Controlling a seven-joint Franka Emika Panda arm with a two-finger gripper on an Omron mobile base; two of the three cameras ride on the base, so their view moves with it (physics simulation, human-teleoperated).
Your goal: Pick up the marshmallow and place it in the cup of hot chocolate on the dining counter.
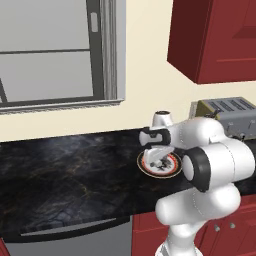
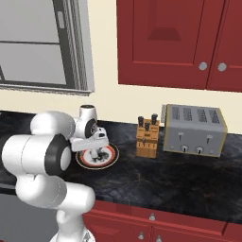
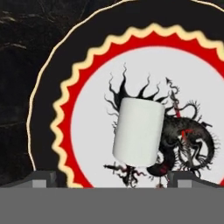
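The marshmallow (image 3: 139, 132), a small white cylinder, lies in the middle of a round plate (image 3: 87, 74) with a red zigzag rim and a dark dragon drawing. My gripper (image 3: 113, 180) hangs straight above it, open, with one fingertip (image 3: 43, 178) on each side and nothing held. From the base views, the gripper (image 1: 159, 161) (image 2: 97, 150) points down just over the plate (image 1: 142, 167) (image 2: 112, 158) on the black worktop. The cup of hot chocolate and the dining counter are out of view.
A steel toaster (image 2: 194, 130) (image 1: 230, 112) stands to the right of the plate, with a wooden knife block (image 2: 147, 138) between them. Red wall cabinets (image 2: 175, 42) hang above. A window (image 1: 55, 50) is at the left, over bare black worktop (image 1: 65, 170).
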